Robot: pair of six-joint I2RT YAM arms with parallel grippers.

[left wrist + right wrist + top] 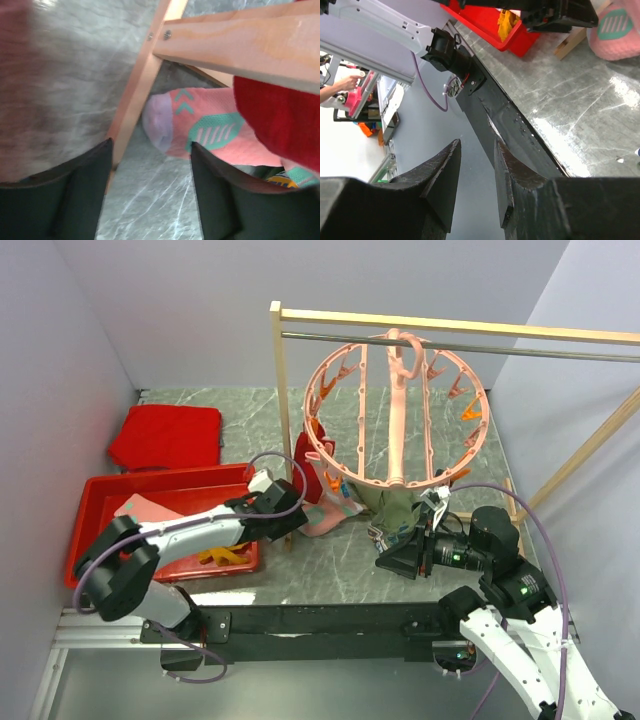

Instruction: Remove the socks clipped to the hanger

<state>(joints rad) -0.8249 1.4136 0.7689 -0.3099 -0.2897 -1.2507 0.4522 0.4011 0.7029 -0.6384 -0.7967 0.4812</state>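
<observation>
Tray (pixel 185 502) at your left holds a mustard sock (pixel 222 556) and a plain pink sock (pixel 140 508). A wooden post (pixel 135 95) stands just ahead of your left gripper (pixel 151 150), whose jaws are spread and empty. The teal-marked pink sock (pixel 210 130) shows just beyond the post, beside a red sock (pixel 280 120). An olive sock (pixel 395 505) hangs at the hanger's (pixel 398 380) lower rim, near your right gripper (pixel 476 165), whose fingers are slightly apart and hold nothing.

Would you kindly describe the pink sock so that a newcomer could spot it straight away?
Find the round salmon-pink hanger on the rail of the wooden rack. Under its lower-left rim, by the upright post, is the pink sock. Unlike the red sock beside it and the olive sock further right, it bears teal patterns and a lilac toe.
</observation>
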